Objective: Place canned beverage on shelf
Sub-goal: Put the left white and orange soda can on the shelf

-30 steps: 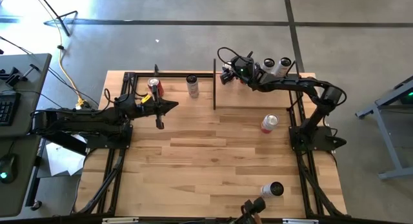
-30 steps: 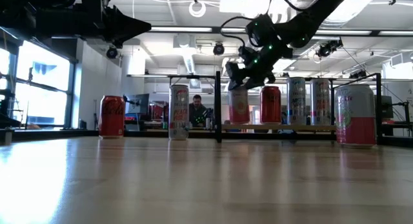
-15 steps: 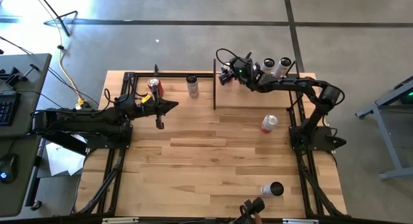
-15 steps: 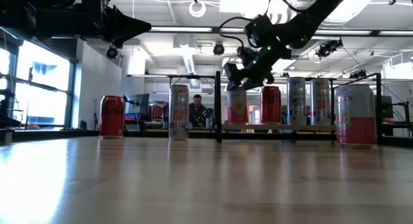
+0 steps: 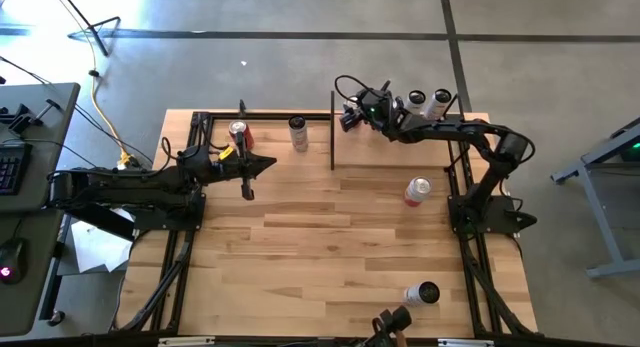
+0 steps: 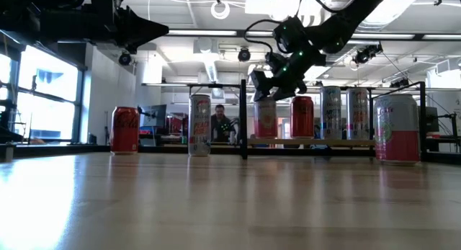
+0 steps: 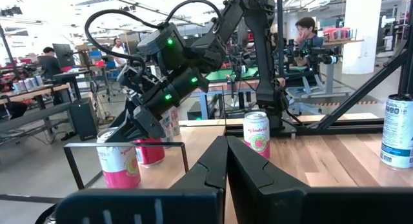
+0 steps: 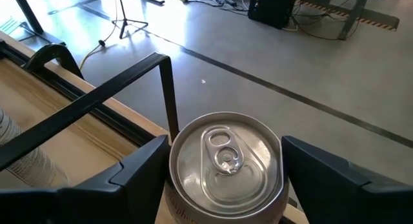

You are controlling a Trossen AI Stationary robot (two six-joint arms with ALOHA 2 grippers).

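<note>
The right gripper (image 8: 222, 169) is straddling, fingers spread, an upright pink aluminium can (image 8: 224, 164) on the light-wood shelf's (image 6: 317, 142) black-plate end; whether it is gripping, I cannot tell.

Pink can (image 6: 265, 119) with silver top; red can (image 6: 302, 117) beside it. Light-wood shelf (image 6: 317, 142), black end plate (image 5: 332, 130). Pale wood-grain desk (image 5: 330, 247). Black arms.

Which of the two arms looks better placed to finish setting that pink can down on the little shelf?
The right arm. Its tool straddles the pink can at the shelf, beside the black upright plate. The left tool hangs shut, away over the table's other side.
</note>
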